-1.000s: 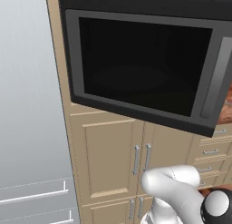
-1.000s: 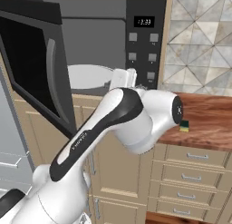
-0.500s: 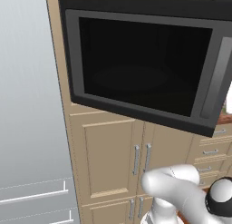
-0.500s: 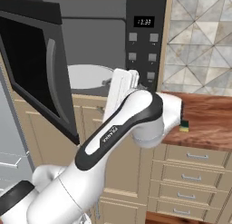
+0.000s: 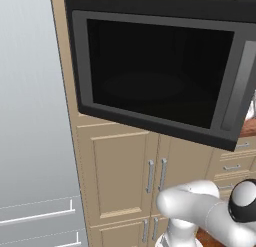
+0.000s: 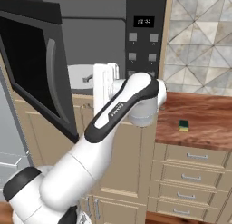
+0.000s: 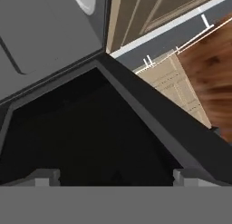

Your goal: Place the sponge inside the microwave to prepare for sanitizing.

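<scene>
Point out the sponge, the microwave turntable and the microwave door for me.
sponge point(image 6: 183, 125): right base view, on its green top, lying on the wooden counter.
turntable point(image 6: 79, 76): right base view, on the white plate's visible left part.
microwave door point(image 5: 155, 71): left base view, on the dark glass pane.

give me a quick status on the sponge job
Jaws open, empty, hand up by the microwave door. Sponge on the counter, untouched. Door open, nothing blocking.

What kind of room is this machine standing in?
It looks like a kitchen: a built-in microwave with its door swung open, a wooden counter carrying a small sponge, and beige cabinets with drawers below.
</scene>
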Robot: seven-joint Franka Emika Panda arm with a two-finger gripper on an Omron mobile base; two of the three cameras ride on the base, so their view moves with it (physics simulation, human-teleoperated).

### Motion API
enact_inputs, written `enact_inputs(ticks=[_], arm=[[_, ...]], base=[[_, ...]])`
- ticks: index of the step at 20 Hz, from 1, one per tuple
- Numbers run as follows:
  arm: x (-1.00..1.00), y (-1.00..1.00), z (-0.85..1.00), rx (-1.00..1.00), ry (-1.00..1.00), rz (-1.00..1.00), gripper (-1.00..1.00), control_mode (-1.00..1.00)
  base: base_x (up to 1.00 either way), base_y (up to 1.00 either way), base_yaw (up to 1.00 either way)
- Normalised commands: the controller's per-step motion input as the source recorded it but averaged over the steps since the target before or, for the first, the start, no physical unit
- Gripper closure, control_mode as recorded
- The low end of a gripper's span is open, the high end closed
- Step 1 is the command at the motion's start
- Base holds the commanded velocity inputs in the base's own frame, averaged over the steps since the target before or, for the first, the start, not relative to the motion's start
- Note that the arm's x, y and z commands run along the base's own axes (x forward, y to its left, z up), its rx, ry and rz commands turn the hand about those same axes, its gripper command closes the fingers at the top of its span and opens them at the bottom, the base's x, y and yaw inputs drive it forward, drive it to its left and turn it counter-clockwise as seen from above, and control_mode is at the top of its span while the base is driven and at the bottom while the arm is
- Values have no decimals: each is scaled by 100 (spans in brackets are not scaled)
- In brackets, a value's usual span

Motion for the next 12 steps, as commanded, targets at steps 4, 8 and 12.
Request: enact_inputs(ticks=[4,8,12], arm=[[-44,85,-7,1,0,29,-100,-100],[-94,100,-20,2,0,3,-100,-100],[-100,93,-12,4,0,-3,-100,-100]], base=[[0,0,0],[0,0,0],[0,0,0]])
